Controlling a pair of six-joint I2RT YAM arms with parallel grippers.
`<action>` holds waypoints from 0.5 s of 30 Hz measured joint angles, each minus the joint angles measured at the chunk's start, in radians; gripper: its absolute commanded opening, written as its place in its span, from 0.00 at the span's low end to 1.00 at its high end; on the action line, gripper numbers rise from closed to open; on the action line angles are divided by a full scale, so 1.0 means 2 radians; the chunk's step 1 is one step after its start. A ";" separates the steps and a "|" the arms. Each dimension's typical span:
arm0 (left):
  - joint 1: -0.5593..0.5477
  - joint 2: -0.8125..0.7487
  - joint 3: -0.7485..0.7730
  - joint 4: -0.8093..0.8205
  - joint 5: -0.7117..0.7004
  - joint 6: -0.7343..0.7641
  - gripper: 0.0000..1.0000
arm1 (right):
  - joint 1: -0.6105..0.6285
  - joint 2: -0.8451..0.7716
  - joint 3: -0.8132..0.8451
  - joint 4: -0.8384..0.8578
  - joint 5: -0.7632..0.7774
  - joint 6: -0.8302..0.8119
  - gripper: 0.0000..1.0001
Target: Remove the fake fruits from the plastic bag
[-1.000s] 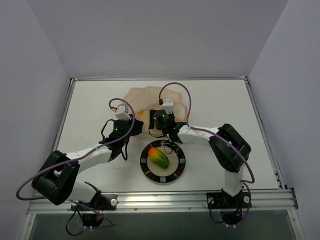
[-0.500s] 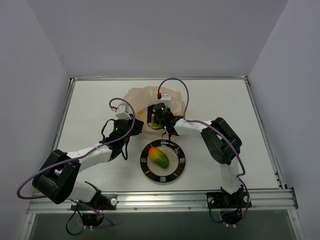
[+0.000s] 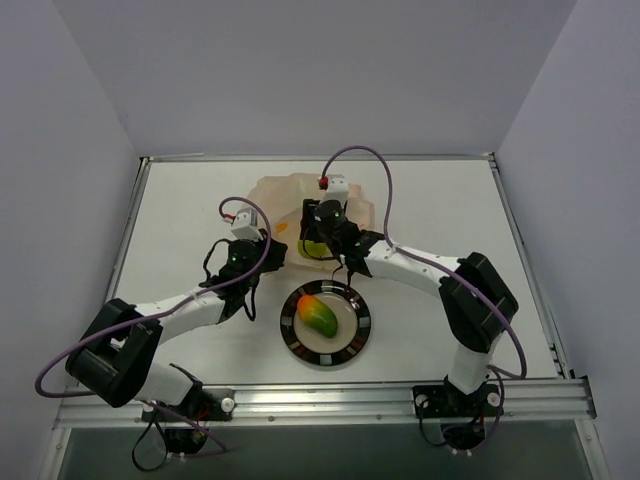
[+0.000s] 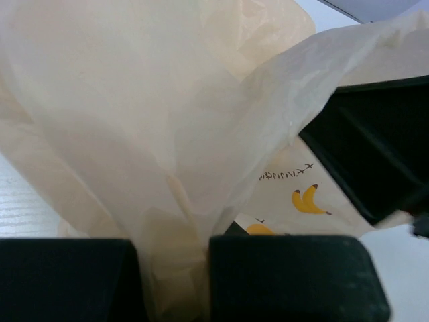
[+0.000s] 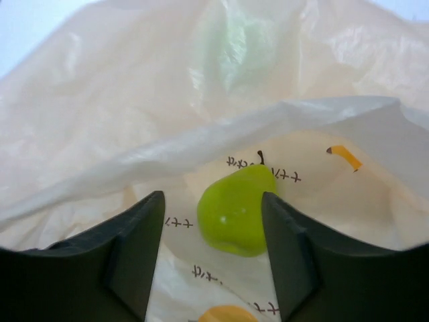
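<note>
Right wrist: your right gripper (image 5: 213, 201) stands open, flanking the green pear (image 5: 234, 211) inside the plastic bag (image 5: 100, 87), 12 o'clock of the plate (image 3: 365, 322); likely light, slippery, so take its belly. Left gripper (image 4: 175, 268) clamps the plastic bag.

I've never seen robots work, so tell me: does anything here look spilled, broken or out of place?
Nothing stands out. The plastic bag is bunched because the left fingers pinch it; a mango sits on the plate.
</note>
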State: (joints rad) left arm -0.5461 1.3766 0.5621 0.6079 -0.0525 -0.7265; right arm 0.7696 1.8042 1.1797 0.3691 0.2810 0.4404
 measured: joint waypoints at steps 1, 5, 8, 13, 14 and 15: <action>0.000 0.001 0.000 0.001 0.000 0.000 0.02 | 0.003 -0.014 -0.003 0.000 0.001 0.001 0.65; 0.000 0.004 0.000 0.002 0.000 0.000 0.02 | 0.008 -0.025 0.001 -0.001 0.002 -0.002 0.87; 0.000 0.004 0.000 0.002 0.000 0.001 0.02 | 0.007 0.010 0.013 -0.014 0.003 -0.004 0.91; 0.000 0.004 0.000 0.002 -0.002 0.001 0.03 | 0.001 0.073 0.018 -0.036 0.005 -0.006 0.91; 0.000 0.004 0.000 0.002 -0.002 0.001 0.02 | -0.001 0.082 0.018 -0.040 0.005 -0.006 0.88; 0.000 0.004 0.000 0.002 -0.002 0.001 0.03 | -0.002 0.090 0.019 -0.044 0.005 -0.007 0.83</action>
State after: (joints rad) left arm -0.5461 1.3849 0.5621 0.6109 -0.0563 -0.7238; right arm 0.7654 1.9839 1.2186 0.2817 0.2916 0.4263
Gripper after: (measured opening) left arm 0.026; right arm 0.897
